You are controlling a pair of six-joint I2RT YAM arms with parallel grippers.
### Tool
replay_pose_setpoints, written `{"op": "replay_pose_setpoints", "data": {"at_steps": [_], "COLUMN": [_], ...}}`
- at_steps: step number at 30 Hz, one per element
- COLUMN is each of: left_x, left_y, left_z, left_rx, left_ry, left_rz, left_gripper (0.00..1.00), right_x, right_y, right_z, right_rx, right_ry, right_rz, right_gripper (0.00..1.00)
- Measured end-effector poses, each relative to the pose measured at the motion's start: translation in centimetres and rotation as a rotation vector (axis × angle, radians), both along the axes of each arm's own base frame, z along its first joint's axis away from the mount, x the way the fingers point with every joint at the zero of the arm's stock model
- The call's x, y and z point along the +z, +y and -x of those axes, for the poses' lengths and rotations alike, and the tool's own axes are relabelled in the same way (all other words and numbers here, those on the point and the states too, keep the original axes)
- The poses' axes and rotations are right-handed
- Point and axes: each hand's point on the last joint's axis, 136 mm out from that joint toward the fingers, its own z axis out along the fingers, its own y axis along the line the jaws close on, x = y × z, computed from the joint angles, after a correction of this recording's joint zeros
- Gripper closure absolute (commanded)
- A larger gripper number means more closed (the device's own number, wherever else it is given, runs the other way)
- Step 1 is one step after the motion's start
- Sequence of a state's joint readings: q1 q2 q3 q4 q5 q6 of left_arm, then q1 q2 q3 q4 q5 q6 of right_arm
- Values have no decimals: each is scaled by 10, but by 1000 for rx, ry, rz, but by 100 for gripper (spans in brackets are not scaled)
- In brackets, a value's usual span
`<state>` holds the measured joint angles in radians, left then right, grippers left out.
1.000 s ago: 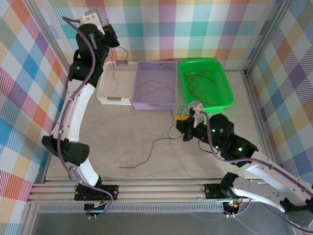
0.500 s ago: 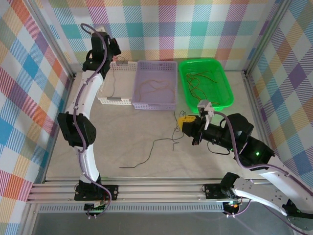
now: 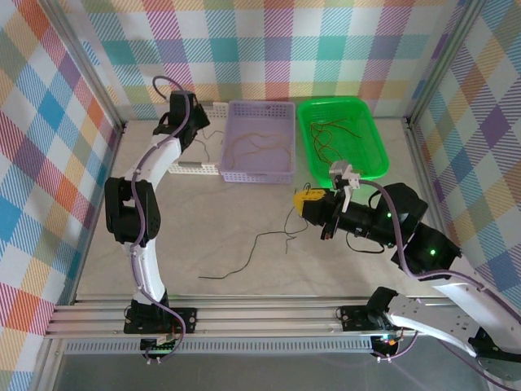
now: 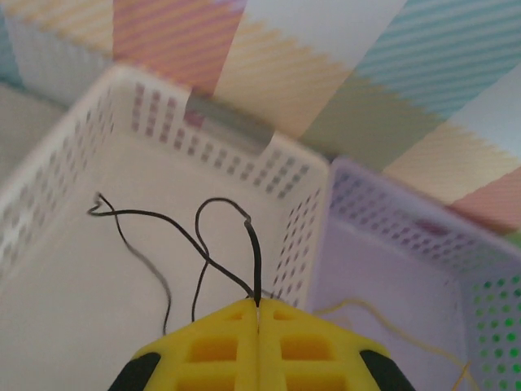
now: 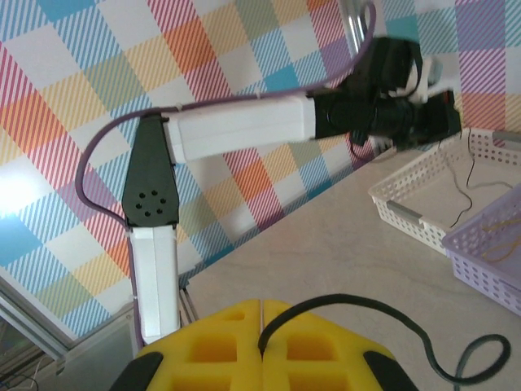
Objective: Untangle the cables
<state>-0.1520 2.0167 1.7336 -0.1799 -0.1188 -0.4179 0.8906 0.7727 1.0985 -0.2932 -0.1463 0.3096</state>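
Note:
My left gripper [image 4: 258, 305] is shut on the end of a thin black cable [image 4: 163, 228] that loops down into the white basket [image 4: 73, 195]. From above, the left gripper [image 3: 195, 124] hangs over that basket [image 3: 194, 169]. My right gripper [image 3: 299, 201], yellow fingers pointing left, is shut on another black cable [image 3: 256, 239] whose tail trails across the table toward the front left. In the right wrist view this cable [image 5: 383, 314] arches out of the shut gripper [image 5: 261, 314]. Orange-yellow cables [image 3: 252, 147] lie in the purple basket [image 3: 257, 175].
A green tray [image 3: 381, 155] at the back right holds several dark and reddish cables [image 3: 332, 137]. The three containers stand in a row along the back wall. The left arm [image 5: 236, 130] stretches across the right wrist view. Checked walls close in both sides.
The left arm has folded down and brought its gripper lower over the white basket. The right gripper has risen a little, still holding its black cable.

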Motion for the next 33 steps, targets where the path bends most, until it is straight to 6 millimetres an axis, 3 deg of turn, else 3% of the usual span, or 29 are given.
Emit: {"op": "replay_pose_setpoints", "data": {"at_steps": [3, 11, 18, 21, 25, 33], "left_x": [-23, -40, -53, -40, -4, 77], "left_y": [-1, -8, -10, -13, -21, -73], "left_z": [8, 16, 34, 45, 65, 117], "left_rx": [4, -3, -13, -27, -65, -312], "left_ry": [53, 95, 139, 126, 58, -209], "left_rz": [25, 84, 115, 144, 224, 555], "left_gripper": [98, 56, 33, 28, 19, 8], "right_x": [9, 35, 59, 68, 75, 73], "right_y": [0, 1, 4, 6, 11, 25], "right_z": [-1, -7, -16, -18, -22, -33], "right_rx": [-5, -30, -61, -60, -60, -60], "right_ry": [-9, -23, -23, -25, -20, 12], "right_rz": [-11, -26, -25, -27, -20, 8], "right_gripper": [100, 100, 100, 100, 100, 100]}}
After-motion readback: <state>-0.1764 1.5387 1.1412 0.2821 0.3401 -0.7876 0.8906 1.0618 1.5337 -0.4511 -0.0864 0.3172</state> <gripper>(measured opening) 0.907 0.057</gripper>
